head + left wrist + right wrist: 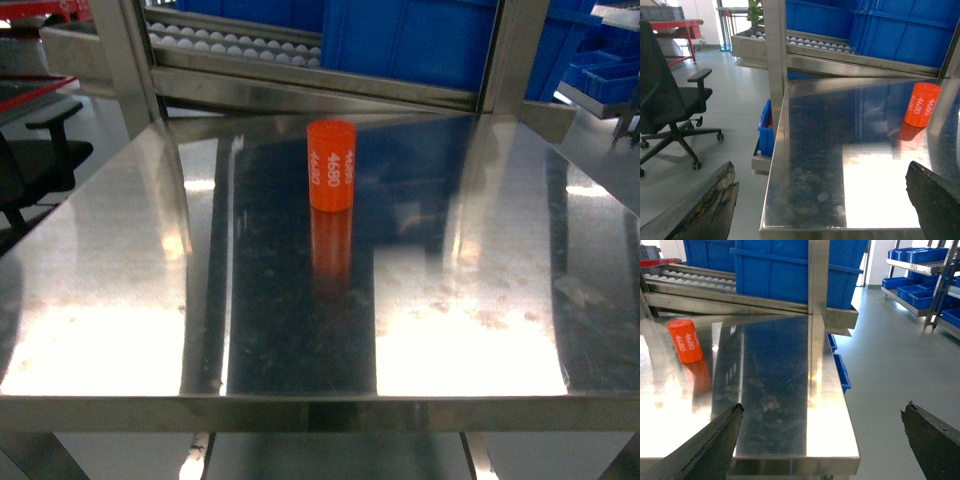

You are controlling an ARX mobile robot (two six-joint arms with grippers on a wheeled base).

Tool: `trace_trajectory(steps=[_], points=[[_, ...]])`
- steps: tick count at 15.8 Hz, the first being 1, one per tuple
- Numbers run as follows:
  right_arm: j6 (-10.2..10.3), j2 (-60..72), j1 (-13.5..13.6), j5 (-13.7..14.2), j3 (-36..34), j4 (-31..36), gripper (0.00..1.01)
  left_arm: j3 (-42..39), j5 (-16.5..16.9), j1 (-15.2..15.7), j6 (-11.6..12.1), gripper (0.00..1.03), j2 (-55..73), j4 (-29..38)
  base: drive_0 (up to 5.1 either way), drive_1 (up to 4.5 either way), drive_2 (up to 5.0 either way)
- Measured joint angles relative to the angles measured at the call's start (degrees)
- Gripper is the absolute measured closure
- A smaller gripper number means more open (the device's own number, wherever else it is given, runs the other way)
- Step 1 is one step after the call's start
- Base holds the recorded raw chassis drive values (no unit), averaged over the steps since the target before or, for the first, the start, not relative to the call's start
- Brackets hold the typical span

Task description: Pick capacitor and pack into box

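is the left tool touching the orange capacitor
Apart. The left wrist view shows the left tool open, with bare steel table between it and the capacitor.

Factory floor, blue bins [420, 40], roller conveyor [240, 48]

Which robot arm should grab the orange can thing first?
Hard to call, maybe the left. The capacitor stands upright near the table's middle, slightly left. Both open grippers, left and right, hang back at the near edge.

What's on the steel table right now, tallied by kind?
Orange capacitor, upright, printed 4680: 1
Boxes on the table: 0
Total: 1
Both grippers are off the table, jaws apart: left gripper, right gripper.
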Motion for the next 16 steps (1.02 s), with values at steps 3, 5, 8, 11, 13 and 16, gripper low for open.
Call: trace_trajectory(steps=[3, 5, 8, 11, 13, 16], points=[[-0.02, 0.00, 0.00, 0.00, 0.00, 0.33, 0.03, 0.00, -0.02, 0.00, -0.02, 0.05, 0.00, 0.22, 0.0, 0.00, 0.0], [0.02, 0.00, 0.00, 0.02, 0.00, 0.52, 0.03, 0.07, -0.02, 0.00, 0.00, 0.05, 0.00, 0.55, 0.0, 0.00, 0.0], [0.02, 0.00, 0.00, 0.02, 0.00, 0.02, 0.03, 0.02, 0.00, 0.00, -0.02, 0.05, 0.00, -0.02, 0.0, 0.00, 0.0], [0.02, 0.00, 0.00, 0.00, 0.00, 0.04, 0.03, 0.02, 0.00, 0.00, 0.00, 0.05, 0.00, 0.00, 0.0, 0.00, 0.0], [0.02, 0.00, 0.00, 0.00, 0.00, 0.04, 0.03, 0.02, 0.00, 0.00, 0.00, 0.05, 0.00, 0.00, 0.0, 0.00, 0.0], [0.02, 0.00, 0.00, 0.00, 0.00, 0.04, 0.03, 0.02, -0.02, 0.00, 0.00, 0.05, 0.00, 0.00, 0.0, 0.00, 0.0]])
